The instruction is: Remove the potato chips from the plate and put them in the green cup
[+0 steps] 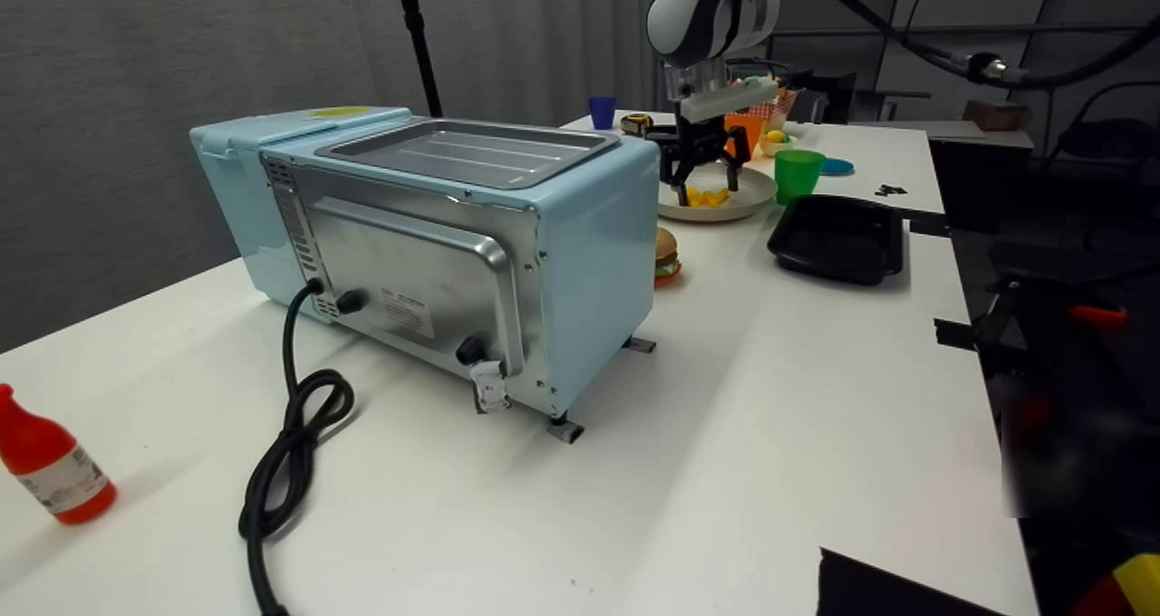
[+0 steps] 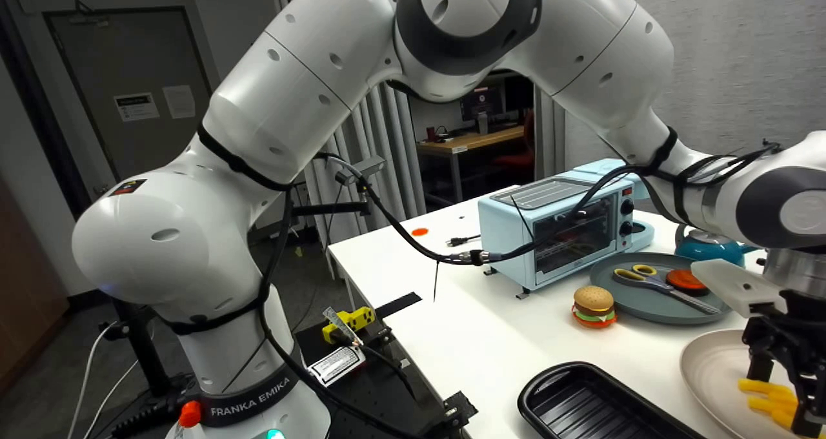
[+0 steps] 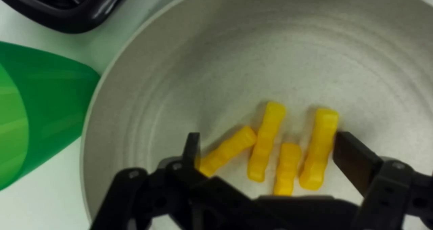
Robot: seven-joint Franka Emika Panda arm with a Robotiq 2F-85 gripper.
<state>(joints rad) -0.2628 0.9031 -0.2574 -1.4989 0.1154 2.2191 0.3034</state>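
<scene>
The potato chips [image 3: 266, 142] are several yellow crinkled sticks lying loose on the cream plate [image 3: 270, 64]. In both exterior views the chips [image 1: 707, 198] [image 2: 771, 397] and plate [image 1: 758, 190] [image 2: 713, 374] also show. My gripper [image 3: 267, 135] is open, low over the plate, with one finger on each side of the chips. The right finger in the wrist view is against or very near the rightmost stick; the left finger overlaps the end of the leftmost. The gripper also shows in both exterior views [image 1: 708, 192] [image 2: 783, 397]. The green cup [image 1: 798, 175] stands upright beside the plate rim [image 3: 57, 98].
A black tray [image 1: 838, 240] [image 2: 600, 407] lies near the cup and plate. A toy burger [image 2: 594, 306] and a blue toaster oven [image 1: 598, 263] stand close by. A grey plate [image 2: 616, 299] holds scissors. Orange containers [image 1: 745, 131] and a blue cup [image 1: 602, 113] stand behind the plate.
</scene>
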